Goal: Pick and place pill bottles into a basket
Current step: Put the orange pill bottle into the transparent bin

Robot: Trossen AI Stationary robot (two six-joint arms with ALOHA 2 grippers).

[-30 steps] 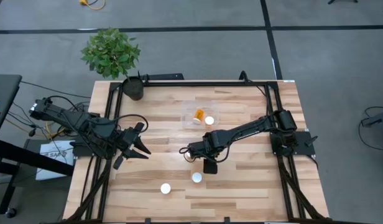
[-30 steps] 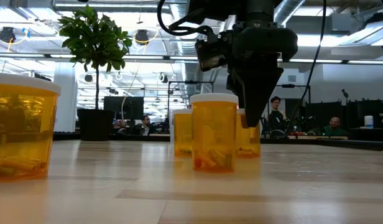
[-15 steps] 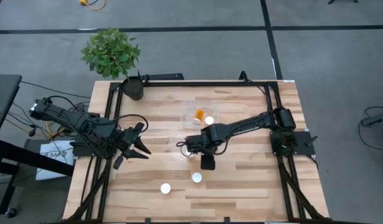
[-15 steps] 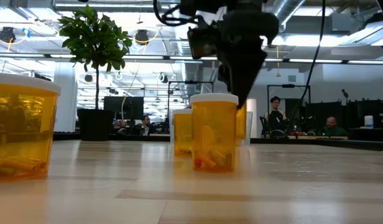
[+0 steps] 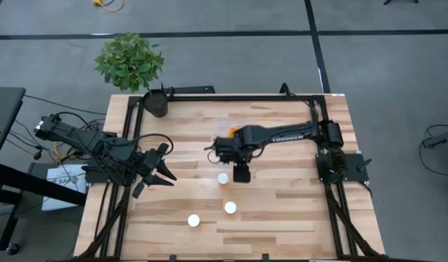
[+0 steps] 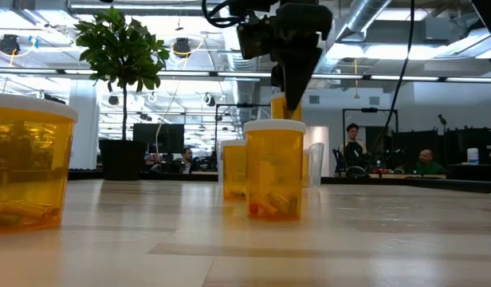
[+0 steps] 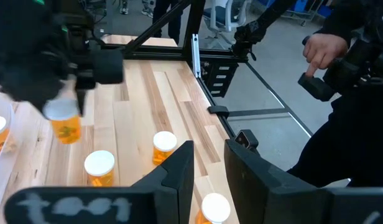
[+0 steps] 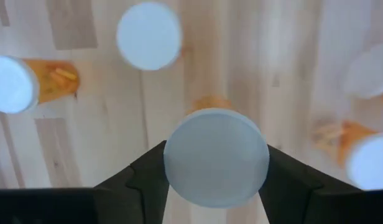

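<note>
My right gripper [image 5: 220, 150] is shut on a pill bottle [image 6: 284, 107] with an orange body and a white cap [image 8: 216, 165]. It holds the bottle high above the table, beside the clear basket [image 5: 218, 125], which the arm mostly covers. An orange bottle [image 5: 230, 132] lies in the basket. Three more bottles stand upright on their bases on the wood [image 5: 222, 177] [image 5: 230, 207] [image 5: 193, 219]. My left gripper [image 5: 164, 172] waits open and empty at the table's left side. My right gripper pinches the bottle's upper end between its two fingers [image 8: 145, 174], one on each side of the white cap. The fingers come from above, pointing down. The bottle hangs upright below them [image 6: 284, 107], lifted clear of the table.
A potted plant [image 5: 129, 62] stands at the far left corner. A black frame [image 5: 224, 96] runs along the table's edges. In the left wrist view a person's hand [image 7: 322, 53] shows beyond the table's edge. Bare wood lies right of the bottles [image 5: 297, 196].
My right gripper, shut on the bottle, has risen and gone toward the table's far edge, up to the basket. The bottle has been lifted clear of the table and stays upright. A standing bottle that the gripper covered now shows.
</note>
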